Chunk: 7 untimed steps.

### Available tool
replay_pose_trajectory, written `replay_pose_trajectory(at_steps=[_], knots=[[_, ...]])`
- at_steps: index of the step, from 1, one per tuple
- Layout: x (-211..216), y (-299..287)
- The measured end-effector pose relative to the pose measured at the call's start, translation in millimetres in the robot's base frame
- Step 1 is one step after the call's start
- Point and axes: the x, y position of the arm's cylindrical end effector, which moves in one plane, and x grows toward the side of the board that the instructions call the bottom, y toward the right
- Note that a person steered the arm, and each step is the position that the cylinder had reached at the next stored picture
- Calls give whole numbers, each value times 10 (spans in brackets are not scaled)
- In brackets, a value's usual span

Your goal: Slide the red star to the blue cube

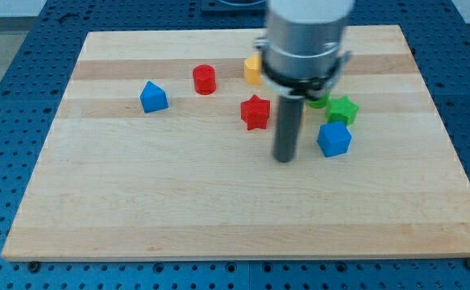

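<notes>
My tip (284, 159) rests on the bare wooden board (178, 209), a plain rod holding nothing. Blue cube (334, 138) sits just right of it, red star (255, 112) up-left, apart. Beyond: green star (342, 109), yellow block (253, 70), red cylinder (205, 79); blue wedge-topped block (153, 97) far left.

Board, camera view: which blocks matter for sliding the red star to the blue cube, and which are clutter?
Job:
red star
blue cube
my tip, between the two, slightly toward the view's bottom

Clutter:
blue block at the view's left
red cylinder
yellow block
green star
</notes>
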Motion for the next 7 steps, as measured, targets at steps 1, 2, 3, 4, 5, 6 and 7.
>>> replay_pose_trajectory(at_steps=[1,2,3,4,5,6,7], knots=[[-102,-710],[-597,-1007],[-1114,-957],[-1314,-580],[-1314,54],[-1247,216],[-1125,159]])
